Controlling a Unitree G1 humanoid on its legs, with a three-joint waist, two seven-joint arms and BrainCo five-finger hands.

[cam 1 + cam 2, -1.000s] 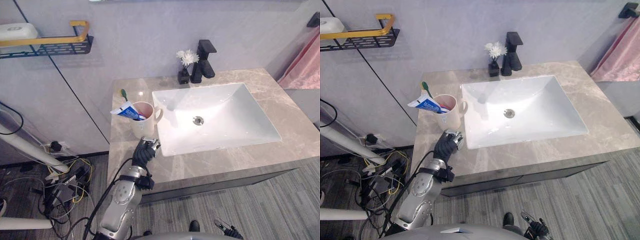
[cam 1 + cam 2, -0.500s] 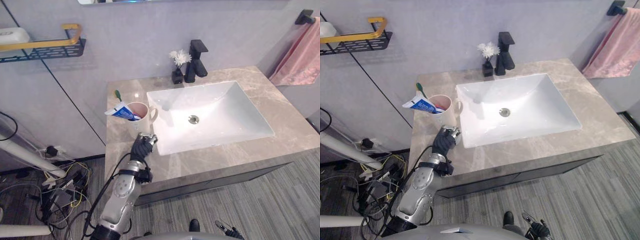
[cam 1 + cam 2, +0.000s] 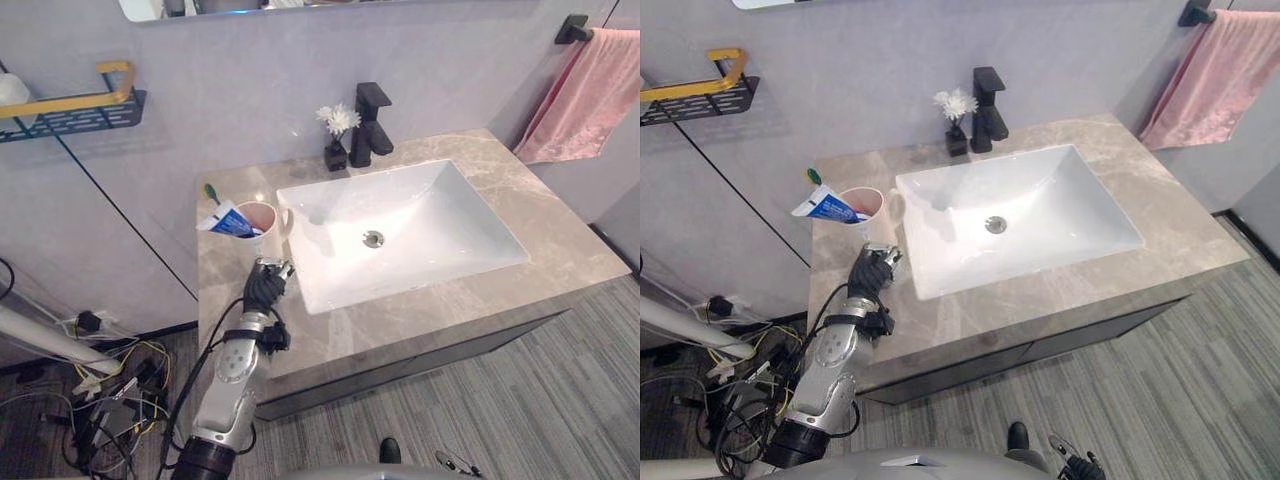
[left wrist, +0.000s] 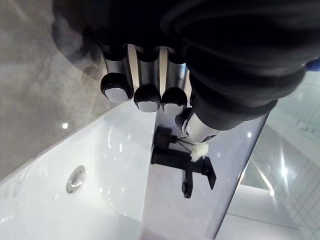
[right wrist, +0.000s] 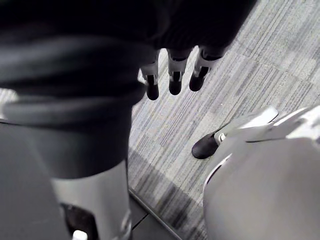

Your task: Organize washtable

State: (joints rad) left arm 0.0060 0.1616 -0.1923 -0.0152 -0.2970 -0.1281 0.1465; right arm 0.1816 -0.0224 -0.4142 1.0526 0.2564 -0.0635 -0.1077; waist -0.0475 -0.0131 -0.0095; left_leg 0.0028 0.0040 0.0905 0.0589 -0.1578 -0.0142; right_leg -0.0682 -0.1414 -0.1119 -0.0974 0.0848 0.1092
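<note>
From the left eye, a grey-brown marble table [image 3: 560,250] carries a white rectangular sink [image 3: 430,215] with a black angular faucet [image 3: 370,125] at its back edge. A small black vase [image 3: 335,156] holding a white flower [image 3: 338,118] stands just beside the faucet. At the sink's left edge stands a cream ceramic mug [image 3: 264,238] with a pink inside. A blue-and-white toothpaste tube [image 3: 222,221] and a green-headed toothbrush [image 3: 212,190] lean out of it to the left. The left hand [image 3: 264,290] rests on the table just in front of the mug, near the sink's front left corner. Its fingers are curled loosely and hold nothing. A pink towel [image 3: 585,95] hangs from a black bar on the wall to the right. A black wire shelf with a gold rail [image 3: 70,108] is fixed to the wall on the left.

The right eye view shows the same layout, with the left hand [image 3: 870,275] close to the mug [image 3: 868,215]; I cannot tell whether they touch.

In the left wrist view the dark-tipped fingers [image 4: 148,97] sit bent in a row above the table, nothing between them. The sink basin [image 4: 40,210], its round metal drain [image 4: 76,179] and the faucet [image 4: 180,162] lie beyond.

In the right wrist view the right hand [image 5: 174,77] hangs over the grey striped floor [image 5: 250,75]. Its fingers are relaxed, nearly straight, and empty.
</note>
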